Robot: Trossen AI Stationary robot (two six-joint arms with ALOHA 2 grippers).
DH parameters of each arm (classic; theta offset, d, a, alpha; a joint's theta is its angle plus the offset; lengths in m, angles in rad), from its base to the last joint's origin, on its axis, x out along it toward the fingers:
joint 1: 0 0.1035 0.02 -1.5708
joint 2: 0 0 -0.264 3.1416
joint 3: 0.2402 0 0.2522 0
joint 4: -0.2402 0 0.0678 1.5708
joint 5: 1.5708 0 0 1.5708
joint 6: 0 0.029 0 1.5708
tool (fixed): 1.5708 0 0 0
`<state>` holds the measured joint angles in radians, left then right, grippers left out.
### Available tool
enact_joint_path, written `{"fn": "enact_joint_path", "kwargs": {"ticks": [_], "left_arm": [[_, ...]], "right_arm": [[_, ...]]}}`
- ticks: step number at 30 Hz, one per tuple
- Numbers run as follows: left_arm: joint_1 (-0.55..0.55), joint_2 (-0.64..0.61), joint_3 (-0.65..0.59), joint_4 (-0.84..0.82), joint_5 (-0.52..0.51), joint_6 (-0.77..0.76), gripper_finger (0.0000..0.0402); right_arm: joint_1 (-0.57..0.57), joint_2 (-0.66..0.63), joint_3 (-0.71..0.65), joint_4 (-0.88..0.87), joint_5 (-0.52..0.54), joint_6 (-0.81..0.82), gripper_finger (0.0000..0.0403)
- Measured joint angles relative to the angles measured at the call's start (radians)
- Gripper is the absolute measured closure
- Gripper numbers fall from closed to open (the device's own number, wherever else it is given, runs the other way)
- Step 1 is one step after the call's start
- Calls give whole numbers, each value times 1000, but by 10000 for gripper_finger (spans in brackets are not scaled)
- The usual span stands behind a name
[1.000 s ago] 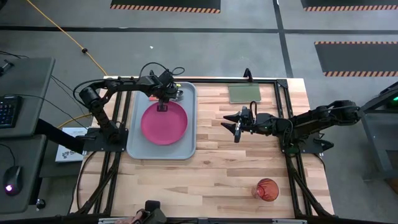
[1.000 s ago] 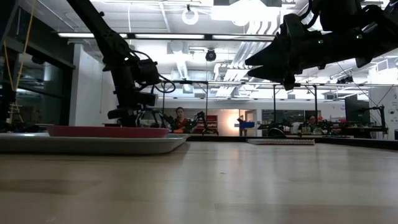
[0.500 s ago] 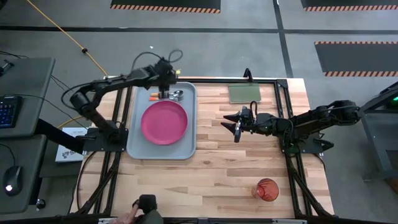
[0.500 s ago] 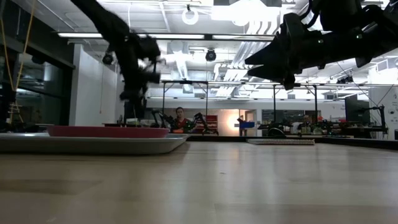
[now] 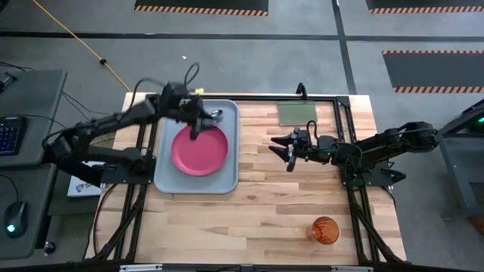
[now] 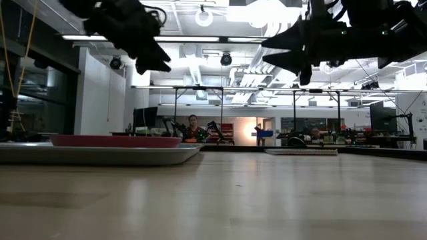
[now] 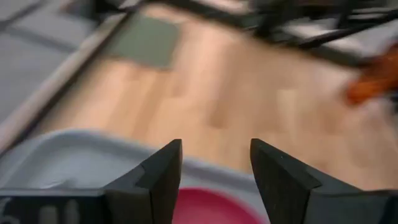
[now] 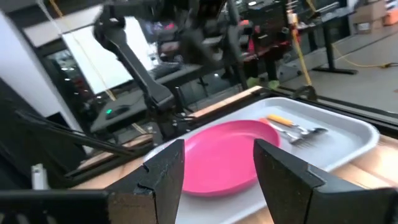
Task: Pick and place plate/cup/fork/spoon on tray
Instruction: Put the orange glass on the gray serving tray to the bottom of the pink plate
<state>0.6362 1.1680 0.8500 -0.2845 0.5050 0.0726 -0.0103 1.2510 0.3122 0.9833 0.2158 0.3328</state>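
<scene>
So the cup sits alone at the near right corner, way closer to the right gripper than the left gripper, both open and empty.

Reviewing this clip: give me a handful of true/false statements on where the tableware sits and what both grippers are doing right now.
1. The plate lies on the tray. True.
2. The cup stands on the tray. False: it stands on the bare table, near the corner far from the tray.
3. The left gripper is shut on the spoon. False: it is open and holds nothing, hanging above the tray.
4. The right gripper is open above the table's middle, holding nothing. True.
5. Cutlery lies on the tray beside the plate. True.
</scene>
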Motion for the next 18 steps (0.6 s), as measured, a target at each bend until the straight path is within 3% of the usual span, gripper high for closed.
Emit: {"fn": "enact_joint_path", "kwargs": {"ticks": [3,6,10,15,18], "left_arm": [[-74,-103,-187,232,96,-134,234],[-150,-205,-345,516,81,-277,241],[-253,-317,-477,731,-75,-328,245],[-377,-409,-532,737,-352,-205,245],[-442,-426,-535,716,-449,-140,245]], "right_arm": [[0,0,0,10,-13,3,221],[0,0,0,15,-13,1,221],[0,0,0,31,-7,-21,221],[0,0,0,37,13,-20,221],[0,0,0,38,18,-20,221]]}}
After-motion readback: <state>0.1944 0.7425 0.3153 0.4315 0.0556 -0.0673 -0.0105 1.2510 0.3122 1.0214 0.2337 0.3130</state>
